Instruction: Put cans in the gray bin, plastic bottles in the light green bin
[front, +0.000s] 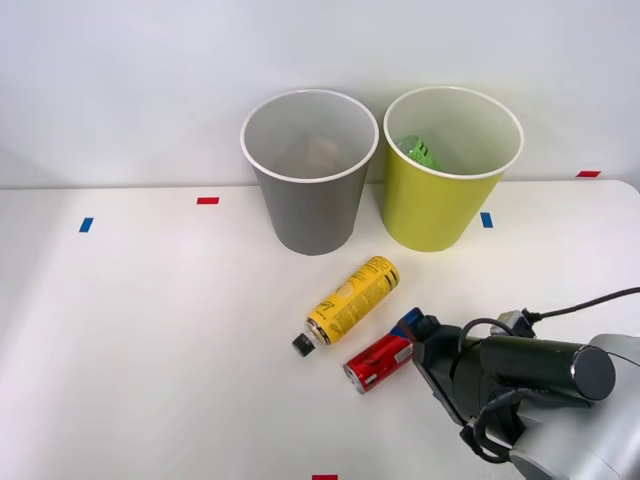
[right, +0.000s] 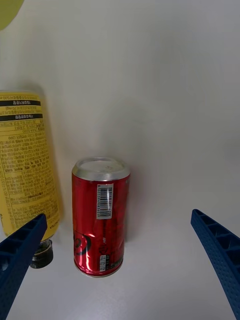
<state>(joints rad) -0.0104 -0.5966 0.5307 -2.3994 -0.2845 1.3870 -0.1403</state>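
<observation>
Bottle (right: 25, 165) cut off by wrist-view edge. Can's (front: 380, 362) far end hidden behind the gripper (front: 420, 328) in front view. Green item (front: 420, 150) in green bin (front: 440, 215): too small to identify.

The can (front: 378, 362) and the bottle (front: 350, 300) lie side by side on the bench (front: 150, 340), close but apart, with a thin strip of bare bench between them. The open pincer (right: 120, 260) hangs near the can, its two blue fingers (right: 217, 250) spread wider than the can, the bottle's cap (right: 41, 253) close to one finger. Behind stand the gray bin (front: 308, 175) and the green bin (front: 445, 175), nearly touching, both mouths open upward; something green lies inside the green one. Bare bench spreads wide on the left and in front of the bottle.
</observation>
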